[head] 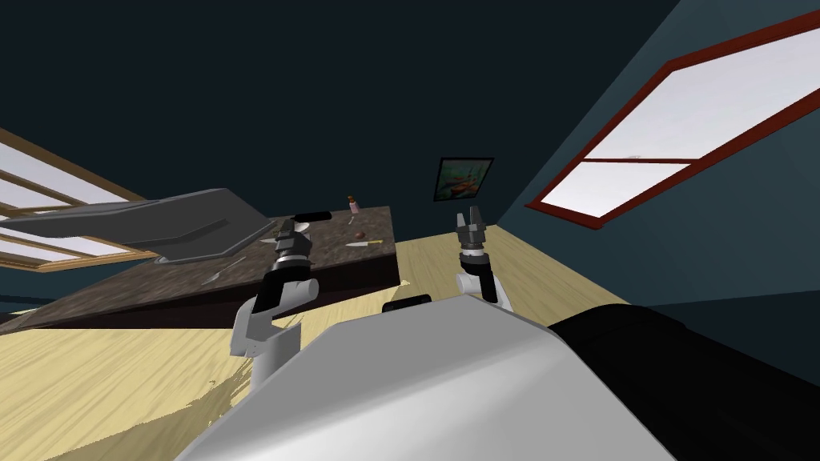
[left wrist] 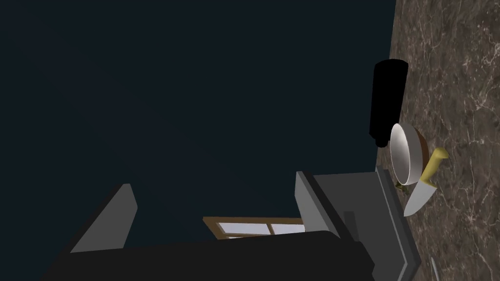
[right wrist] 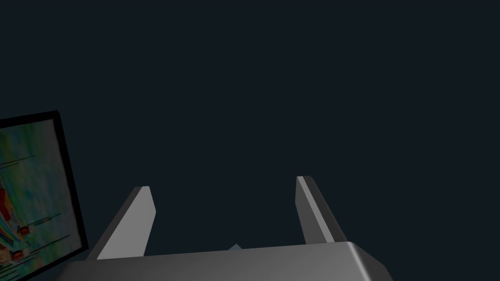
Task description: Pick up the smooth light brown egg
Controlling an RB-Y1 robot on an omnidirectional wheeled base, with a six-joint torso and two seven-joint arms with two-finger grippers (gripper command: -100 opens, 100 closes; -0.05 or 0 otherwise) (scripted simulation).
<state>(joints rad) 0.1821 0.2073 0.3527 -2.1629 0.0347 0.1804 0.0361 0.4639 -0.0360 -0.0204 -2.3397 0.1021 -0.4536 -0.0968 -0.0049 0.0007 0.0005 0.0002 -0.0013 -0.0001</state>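
While left gripper [left wrist: 213,179] gapes, bowl [left wrist: 404,155] beside knife [left wrist: 424,191]

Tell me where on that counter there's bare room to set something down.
The counter is bare along its near left stretch, beyond the grey utensil, and between the knife and the front edge. It's crowded around the bowl, black cylinder and left gripper.

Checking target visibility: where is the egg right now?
In the head view, the small brown egg lies on the dark counter, beside the yellow-handled knife, past the left gripper.
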